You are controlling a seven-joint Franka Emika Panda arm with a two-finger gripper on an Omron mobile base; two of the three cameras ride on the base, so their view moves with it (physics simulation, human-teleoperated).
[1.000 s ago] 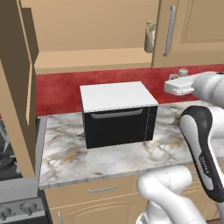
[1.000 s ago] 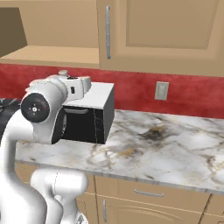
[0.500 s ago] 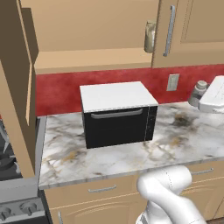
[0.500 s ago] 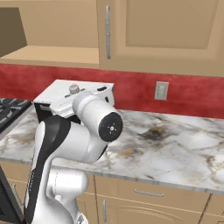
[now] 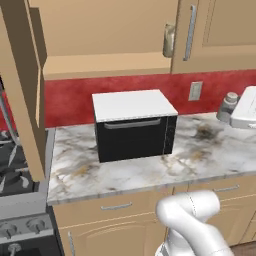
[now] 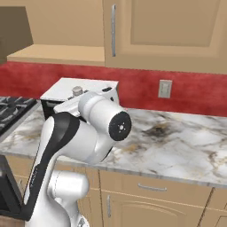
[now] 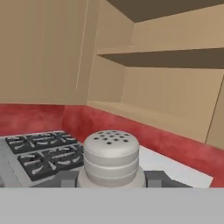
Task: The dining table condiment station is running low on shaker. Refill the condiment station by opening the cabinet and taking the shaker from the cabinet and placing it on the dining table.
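Shaker (image 7: 111, 157), grey, perforated cap: pinched upright between end effector (image 7: 112, 178) fingertips, clear of open cabinet (image 7: 175, 78), above countertop. Risk: slipping from shallow grip during swing toward dining table; toppling on release if tilted.

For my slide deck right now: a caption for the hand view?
Gripper shut on the perforated-cap shaker, with stove grates and the open cabinet behind.

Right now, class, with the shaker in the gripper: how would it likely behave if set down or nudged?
The shaker looks rigid, a ridged metal-look cylinder. It seems squat, so it would probably stand steadily, yet on its side the round body would likely roll. Its smooth surface may slip in the gripper.
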